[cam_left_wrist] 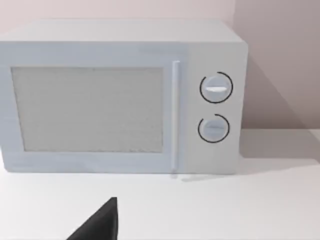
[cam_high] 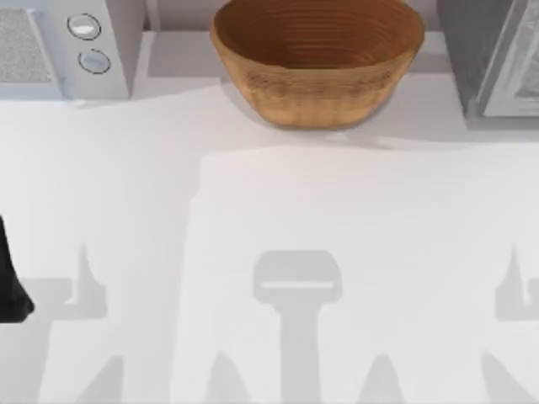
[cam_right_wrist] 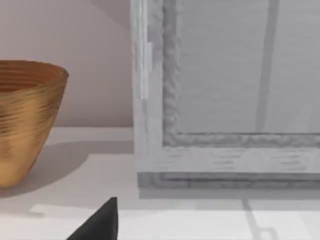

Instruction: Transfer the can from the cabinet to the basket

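**Both arms parked, basket at back centre**

Left gripper (cam_left_wrist: pixel 100 225): a dark tip low in the left wrist view, facing the microwave (cam_left_wrist: pixel 120 97); jaws' state cannot be told. Right gripper (cam_right_wrist: pixel 100 225): a dark tip in the right wrist view, facing the cabinet (cam_right_wrist: pixel 225 100); jaws likewise unreadable. Left arm (cam_high: pixel 10 282) sits at the bench's (cam_high: pixel 269 252) left edge, well forward of the basket (cam_high: pixel 317 63). Microwave stands left of the basket, cabinet right of it, door panel closed. Can's whereabouts cannot be told.
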Robot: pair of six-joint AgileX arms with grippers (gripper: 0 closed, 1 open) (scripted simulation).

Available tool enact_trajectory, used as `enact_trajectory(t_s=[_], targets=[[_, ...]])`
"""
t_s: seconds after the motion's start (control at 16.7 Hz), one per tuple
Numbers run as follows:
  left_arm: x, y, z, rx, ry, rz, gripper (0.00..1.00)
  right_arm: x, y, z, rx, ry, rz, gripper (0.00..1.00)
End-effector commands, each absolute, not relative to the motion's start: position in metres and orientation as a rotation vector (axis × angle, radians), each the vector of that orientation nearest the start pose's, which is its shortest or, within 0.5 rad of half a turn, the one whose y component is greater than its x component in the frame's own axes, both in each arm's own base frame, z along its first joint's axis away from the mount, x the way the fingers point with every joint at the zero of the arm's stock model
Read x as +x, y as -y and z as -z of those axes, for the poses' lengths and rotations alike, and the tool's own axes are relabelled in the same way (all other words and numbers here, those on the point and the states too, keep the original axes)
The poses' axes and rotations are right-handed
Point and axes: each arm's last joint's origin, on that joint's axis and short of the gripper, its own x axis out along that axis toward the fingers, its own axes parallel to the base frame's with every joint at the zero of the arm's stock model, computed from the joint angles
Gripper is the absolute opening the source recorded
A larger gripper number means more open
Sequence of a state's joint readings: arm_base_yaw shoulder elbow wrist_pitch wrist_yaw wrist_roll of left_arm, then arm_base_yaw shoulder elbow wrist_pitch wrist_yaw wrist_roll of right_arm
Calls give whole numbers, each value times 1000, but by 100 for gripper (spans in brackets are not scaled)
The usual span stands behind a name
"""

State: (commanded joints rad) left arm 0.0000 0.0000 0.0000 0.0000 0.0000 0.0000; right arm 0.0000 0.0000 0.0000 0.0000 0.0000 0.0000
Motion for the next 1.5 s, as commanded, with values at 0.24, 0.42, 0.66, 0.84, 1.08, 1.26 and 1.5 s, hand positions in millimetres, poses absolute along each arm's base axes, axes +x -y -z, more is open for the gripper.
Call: enact_trajectory(t_s=[0.24,0.42,0.66,0.84,1.08,1.26,1.5], targets=[[106,1,-160,0,0,0,100,105,1,-168,0,2,5,100],[106,1,-160,0,0,0,100,105,1,-201,0,4,15,100],[106,1,-160,0,0,0,100,114,-3,-274,-1,-1,17,100],[106,1,-160,0,0,0,100,133,-8,-337,-3,-12,12,100],[106,1,-160,0,0,0,100,173,-19,-414,-6,-24,2,100],[106,1,-160,0,0,0,100,206,-29,-458,-6,-22,-2,100],[106,1,-160,0,0,0,100,240,-41,-496,-3,-9,-2,100]])
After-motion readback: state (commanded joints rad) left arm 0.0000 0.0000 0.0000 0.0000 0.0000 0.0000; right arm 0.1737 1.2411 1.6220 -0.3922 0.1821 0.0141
